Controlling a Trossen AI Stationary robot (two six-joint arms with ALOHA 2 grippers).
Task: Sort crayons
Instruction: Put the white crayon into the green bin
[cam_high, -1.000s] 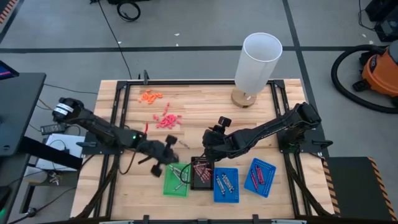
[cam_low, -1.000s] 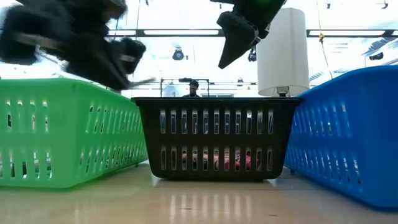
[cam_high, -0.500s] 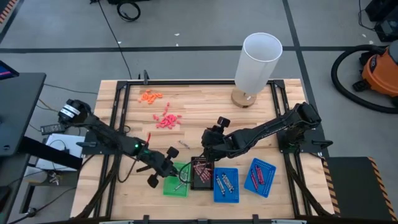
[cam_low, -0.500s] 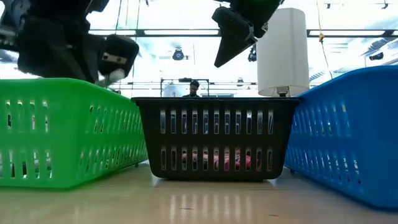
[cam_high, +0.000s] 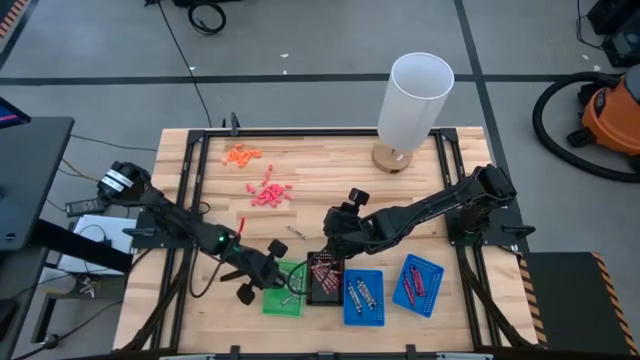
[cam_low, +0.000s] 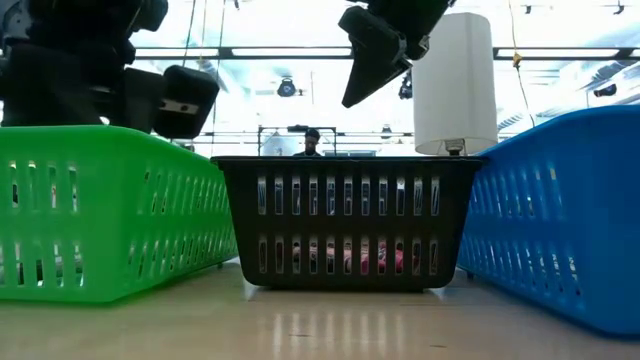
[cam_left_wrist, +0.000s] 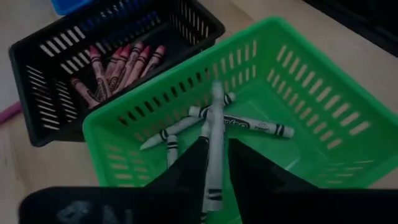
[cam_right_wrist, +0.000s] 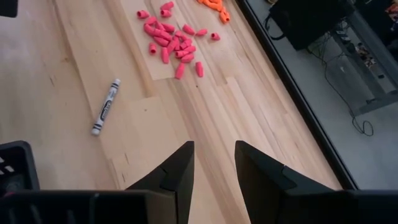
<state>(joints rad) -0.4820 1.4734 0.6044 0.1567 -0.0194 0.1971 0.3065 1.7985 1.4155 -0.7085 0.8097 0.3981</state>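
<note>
My left gripper (cam_high: 276, 273) hangs low over the green tray (cam_left_wrist: 323, 118), which holds a few grey crayons (cam_left_wrist: 245, 123). One more grey crayon (cam_left_wrist: 214, 143) lies between its slightly open fingers, pointing along them into the tray. The black tray (cam_left_wrist: 56, 87) beside it holds several maroon and pinkish-red crayons (cam_left_wrist: 118, 65). My right gripper (cam_right_wrist: 214, 165) stands open above bare table beyond the black tray (cam_high: 322, 279). A loose grey crayon (cam_right_wrist: 106, 106) lies flat on the table ahead of it. My left gripper has the grey crayon's near half (cam_left_wrist: 213, 177) between its two fingers, lying along them. A thin strip of green shows between the crayon and one finger (cam_left_wrist: 249, 171). I cannot tell whether the other finger touches it. The crayon's far tip (cam_left_wrist: 216, 87) reaches over the crayons in the tray.
Two blue trays (cam_high: 363, 298) (cam_high: 418, 284) with crayons stand right of the black one. Coral-pink bits (cam_high: 268, 192) and orange bits (cam_high: 242, 153) lie at the far left. A tall white cylinder (cam_high: 415, 98) stands at the far edge. A person (cam_low: 312, 141) shows in the room behind.
My left gripper has gone toward the table's near edge and down, from beside the green tray to over it, carrying the grey crayon along. In the low view the crayon's tip has dropped out of sight behind the tray's wall.
</note>
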